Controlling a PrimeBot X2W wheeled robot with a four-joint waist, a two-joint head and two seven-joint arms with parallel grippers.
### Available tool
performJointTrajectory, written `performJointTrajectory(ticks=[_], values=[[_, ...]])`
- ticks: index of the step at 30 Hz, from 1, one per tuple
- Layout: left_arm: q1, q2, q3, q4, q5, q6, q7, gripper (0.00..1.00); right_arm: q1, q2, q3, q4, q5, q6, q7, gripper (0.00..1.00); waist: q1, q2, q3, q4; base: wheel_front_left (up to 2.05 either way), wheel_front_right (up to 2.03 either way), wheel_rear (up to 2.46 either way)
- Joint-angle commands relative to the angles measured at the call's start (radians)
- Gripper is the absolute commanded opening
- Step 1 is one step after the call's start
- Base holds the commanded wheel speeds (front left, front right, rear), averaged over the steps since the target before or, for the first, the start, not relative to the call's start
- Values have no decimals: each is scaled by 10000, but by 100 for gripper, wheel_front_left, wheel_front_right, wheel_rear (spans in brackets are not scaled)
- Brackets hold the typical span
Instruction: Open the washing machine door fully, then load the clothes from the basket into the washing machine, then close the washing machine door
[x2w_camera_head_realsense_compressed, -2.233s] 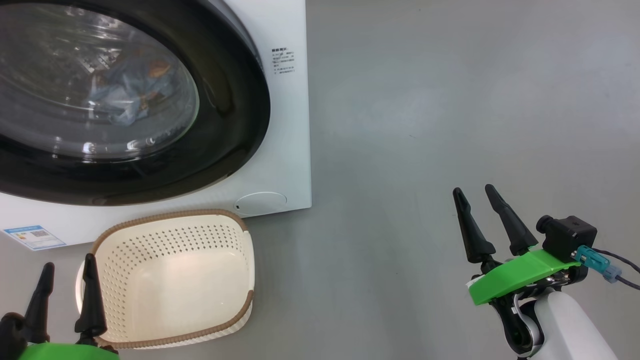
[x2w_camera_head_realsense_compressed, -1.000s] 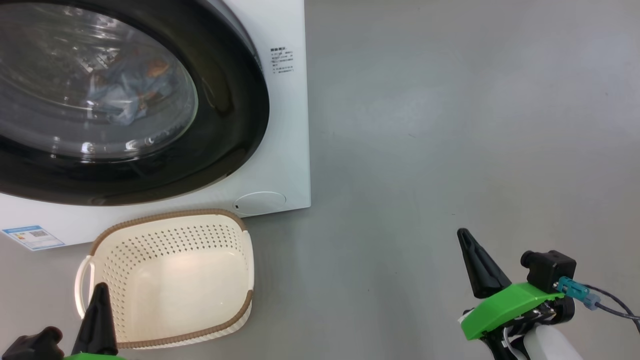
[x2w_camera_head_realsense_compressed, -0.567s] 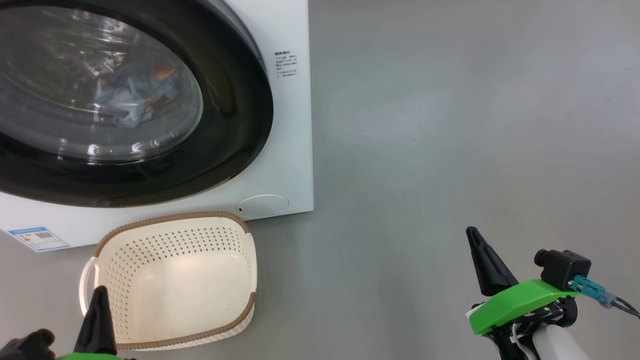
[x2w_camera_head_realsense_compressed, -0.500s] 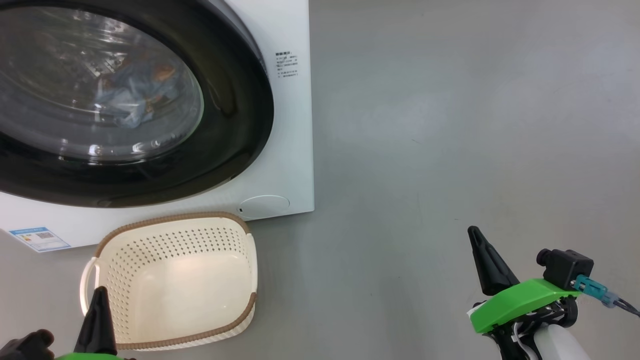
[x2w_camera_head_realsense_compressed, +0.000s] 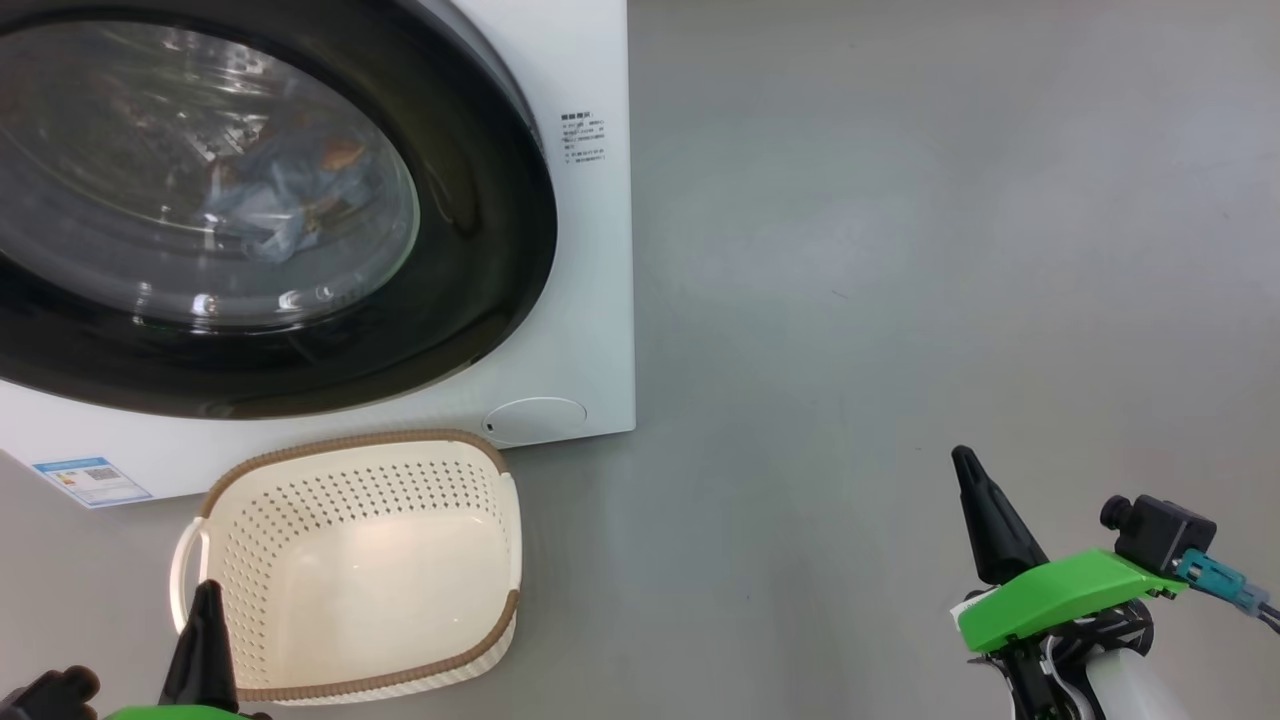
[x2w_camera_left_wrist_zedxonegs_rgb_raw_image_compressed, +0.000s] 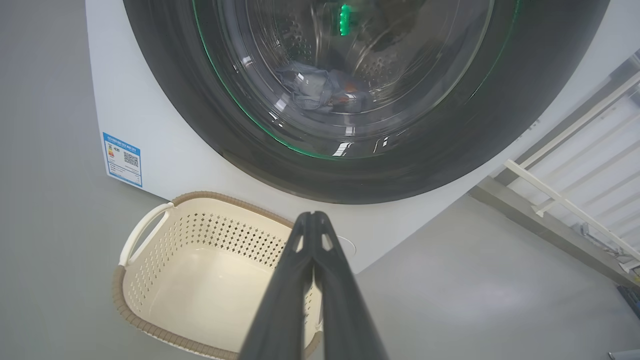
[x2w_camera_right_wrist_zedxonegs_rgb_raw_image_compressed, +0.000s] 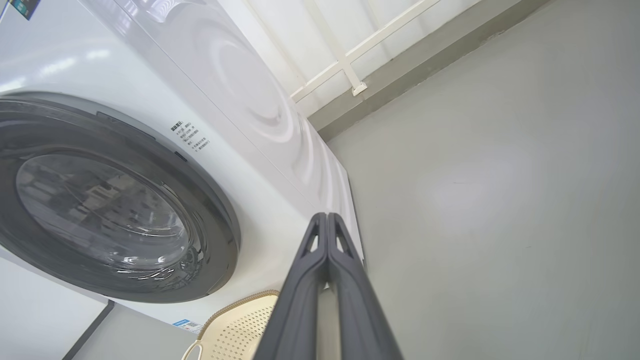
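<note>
One washing machine (x2w_camera_head_realsense_compressed: 592, 300), one door (x2w_camera_head_realsense_compressed: 485, 250), one basket (x2w_camera_head_realsense_compressed: 355, 441), one clothes (x2w_camera_head_realsense_compressed: 280, 195) bundle, two tools: left tool (x2w_camera_head_realsense_compressed: 207, 592), right tool (x2w_camera_head_realsense_compressed: 964, 462)

A smooth grey floor (x2w_camera_head_realsense_compressed: 900, 250) is seen, softly marked by pale reflections. A white barred railing (x2w_camera_right_wrist_zedxonegs_rgb_raw_image_compressed: 344, 59) is set at its far edge, and a grey skirting strip (x2w_camera_right_wrist_zedxonegs_rgb_raw_image_compressed: 425, 60) is run beneath it.

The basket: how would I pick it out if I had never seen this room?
Find the big white washing machine with its round black-rimmed door. On the grey floor just in front of it sits the basket: cream, perforated, brown-rimmed and empty.
</note>
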Motion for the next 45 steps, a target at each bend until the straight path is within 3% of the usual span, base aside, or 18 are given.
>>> performJointTrajectory(ticks=[1,45], values=[[-247,107,146,-186,-388,-7,85,0,19,-47,-63,-340,349,3,100,0,-1,0,-28,19,0,0,0],[-566,-144,235,-150,-4658,-17,1378,0,593,168,-1132,-1153,4325,6,1367,0,-1,0,-502,321,0,0,0]])
